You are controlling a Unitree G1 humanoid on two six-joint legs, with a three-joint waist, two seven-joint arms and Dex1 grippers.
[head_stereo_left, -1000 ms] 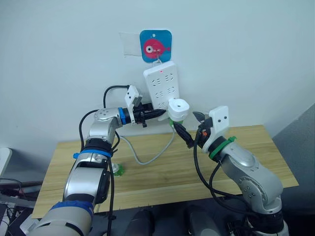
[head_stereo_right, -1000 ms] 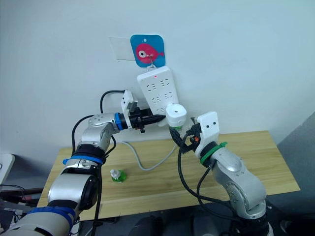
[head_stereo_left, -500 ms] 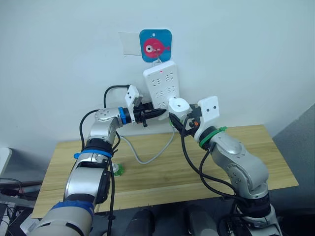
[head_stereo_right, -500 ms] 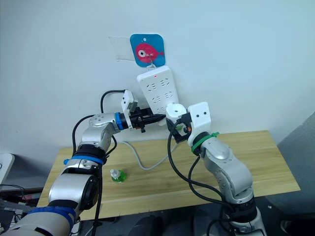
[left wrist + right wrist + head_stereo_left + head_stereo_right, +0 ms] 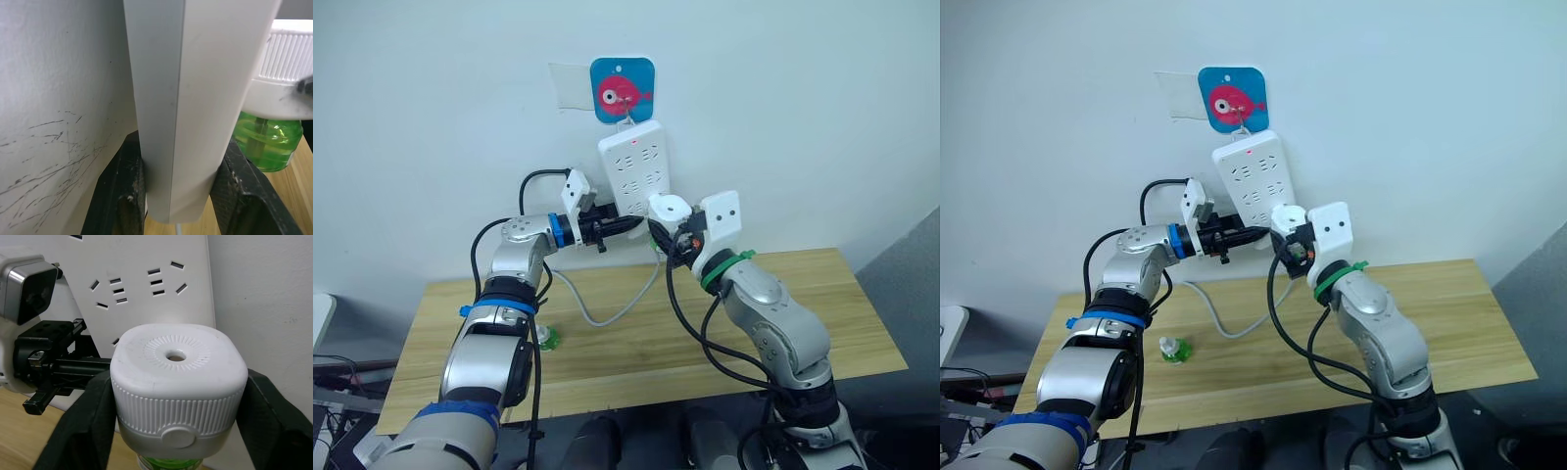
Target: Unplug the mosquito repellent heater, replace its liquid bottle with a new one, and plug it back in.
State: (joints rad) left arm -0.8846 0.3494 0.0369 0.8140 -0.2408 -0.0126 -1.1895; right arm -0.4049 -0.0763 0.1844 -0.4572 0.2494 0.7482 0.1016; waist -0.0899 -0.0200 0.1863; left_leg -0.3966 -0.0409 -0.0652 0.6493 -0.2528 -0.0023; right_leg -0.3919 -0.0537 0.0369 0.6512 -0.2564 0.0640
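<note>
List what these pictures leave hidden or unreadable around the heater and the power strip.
- Prongs of the mosquito repellent heater: hidden behind its own body in the right wrist view.
- Its green bottle: partly covered by the power strip in the left wrist view.
- Small bottle on the table: too small to read in the right eye view.

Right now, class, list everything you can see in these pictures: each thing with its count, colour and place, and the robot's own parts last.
Power strip: one, white, hanging on the wall under the fish hook.
Fish hook: one, blue with a pink fish, on the wall.
Mosquito repellent heater: one, white, at the strip's lower end, a green liquid bottle beneath it.
Strip cable: one, white, trailing over the table.
Spare bottle: one, green with pale cap, on the table.
Table: one, light wood, against the wall.
Left gripper: black fingers either side of the strip's lower end.
Right gripper: black fingers either side of the heater.
</note>
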